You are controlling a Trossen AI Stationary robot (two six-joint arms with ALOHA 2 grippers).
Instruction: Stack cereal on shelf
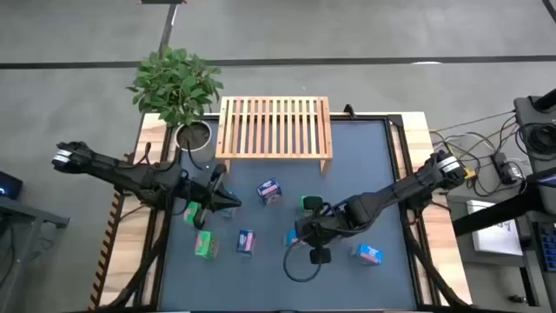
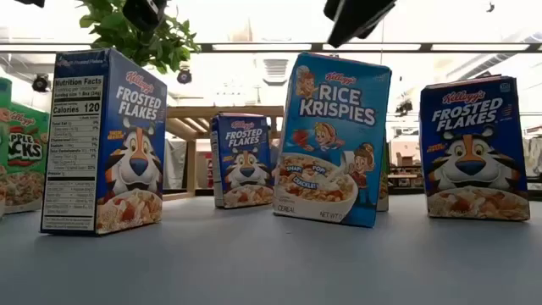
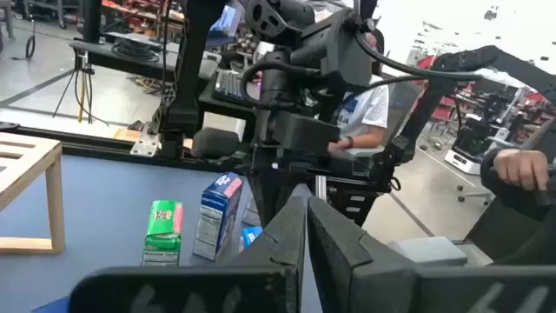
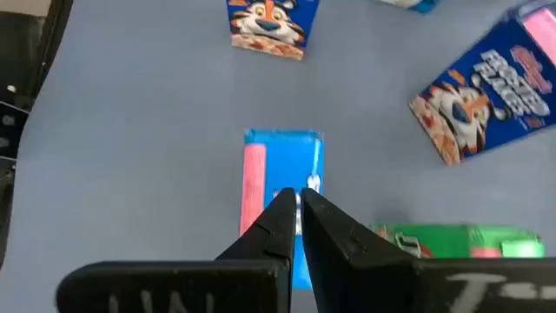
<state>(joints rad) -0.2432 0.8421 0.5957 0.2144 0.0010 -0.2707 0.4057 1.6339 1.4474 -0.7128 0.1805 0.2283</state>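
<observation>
Nothing was stacked: the light slatted wooden shelf (image 1: 274, 127) stood bare, small cardboard cereal boxes (image 1: 269, 191) dotted the grey counter (image 1: 365, 165), and both hands (image 1: 228, 202) (image 1: 300, 233) hovered pinched, holding nothing.

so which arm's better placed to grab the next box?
Right, probably. The right gripper hangs directly over a blue box, fingers nearly together. The left gripper sits beside a green box at the mat's left, over a blue box. The shelf holds nothing yet.
</observation>
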